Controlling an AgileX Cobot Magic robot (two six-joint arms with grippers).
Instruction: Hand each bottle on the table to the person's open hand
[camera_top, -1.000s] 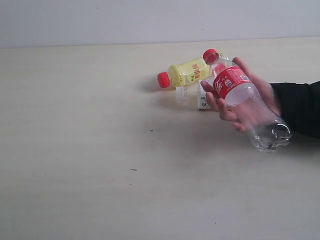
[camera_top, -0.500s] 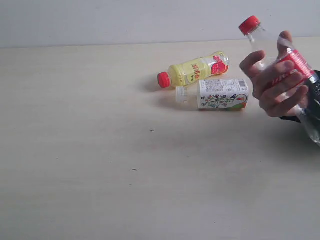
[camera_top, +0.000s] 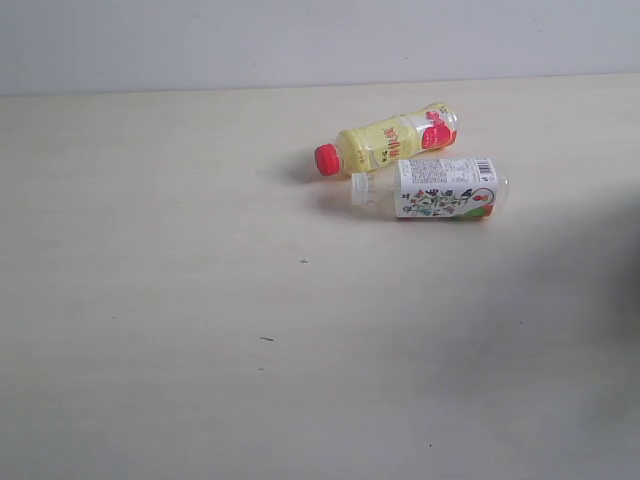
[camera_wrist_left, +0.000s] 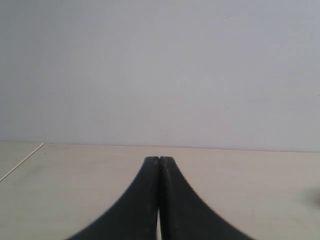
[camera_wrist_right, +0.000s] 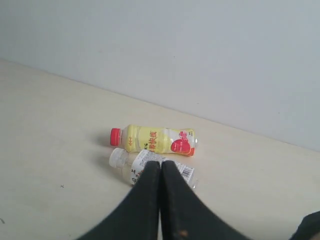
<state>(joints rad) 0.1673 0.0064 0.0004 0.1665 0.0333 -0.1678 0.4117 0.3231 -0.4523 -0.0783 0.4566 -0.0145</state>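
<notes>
Two bottles lie on their sides on the table (camera_top: 150, 300), right of centre in the upper part of the exterior view; both grippers are clenched and empty.

The yellow bottle (camera_top: 388, 140) is translucent plastic with a ribbed red cap pointing left. Just below it in the frame, close alongside, is the white bottle with a floral label (camera_top: 432, 188); its pale cap is hard to make out against the matte beige wood-grain surface. In the right wrist view the curved black fingers of the right gripper (camera_wrist_right: 160, 164) are pressed together and hide part of the floral bottle; a dark shape cut off at that frame's edge cannot be identified. The left gripper (camera_wrist_left: 158, 160) is likewise pinched tight, tips meeting over bare table before a plain grey wall (camera_wrist_left: 160, 70).
</notes>
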